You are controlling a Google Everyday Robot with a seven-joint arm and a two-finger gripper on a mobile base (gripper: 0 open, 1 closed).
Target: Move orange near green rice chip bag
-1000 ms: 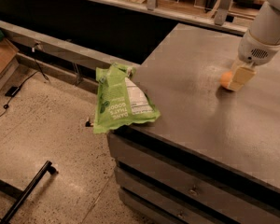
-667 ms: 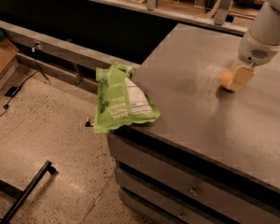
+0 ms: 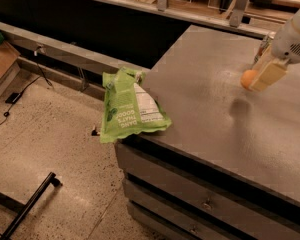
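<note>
The orange (image 3: 248,78) is a small round fruit held between the cream fingers of my gripper (image 3: 257,76) at the right of the camera view. It hangs a little above the grey counter (image 3: 215,109), with its shadow on the surface below. The gripper is shut on the orange. The green rice chip bag (image 3: 129,106) lies flat at the counter's left front corner, partly overhanging the edge, its white label panel facing up. The orange is well to the right of the bag.
The counter has drawers (image 3: 205,204) below its front edge. A cardboard box (image 3: 1,64) sits on the speckled floor at far left. A black bar (image 3: 30,204) lies on the floor at lower left. A shelf rail (image 3: 160,4) runs along the back.
The gripper has lifted the orange off the counter; a shadow now shows beneath it. The bag has not moved.
</note>
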